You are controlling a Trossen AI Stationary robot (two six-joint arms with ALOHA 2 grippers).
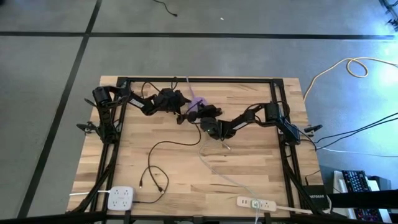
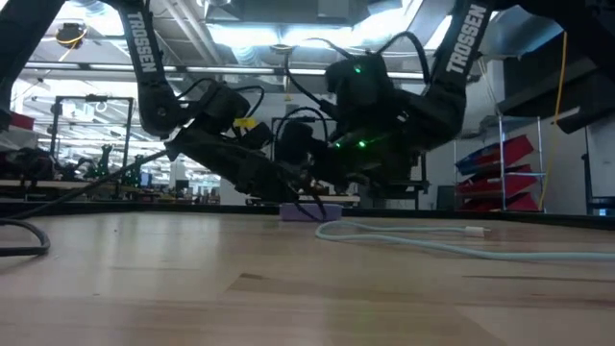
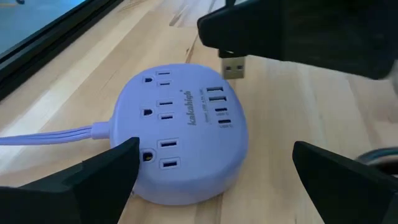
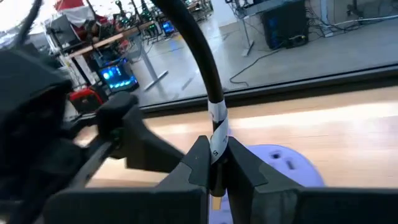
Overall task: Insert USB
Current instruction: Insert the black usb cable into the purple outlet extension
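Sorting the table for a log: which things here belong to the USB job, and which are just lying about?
In the job:
USB plug, gripped by the right claw
purple power hub
left claw, open near the hub

Lying about:
white power strip
white square outlet block

"TROSSEN" on both arms (image 2: 144,48); "kakabigh"-ish on pwr strip (image 3: 180,134).

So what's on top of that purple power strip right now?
Nothing rests on the purple power strip. The right gripper holds the USB plug just above its USB ports, not yet inserted. The open left gripper hovers by the strip, hiding only a bit of its edge.
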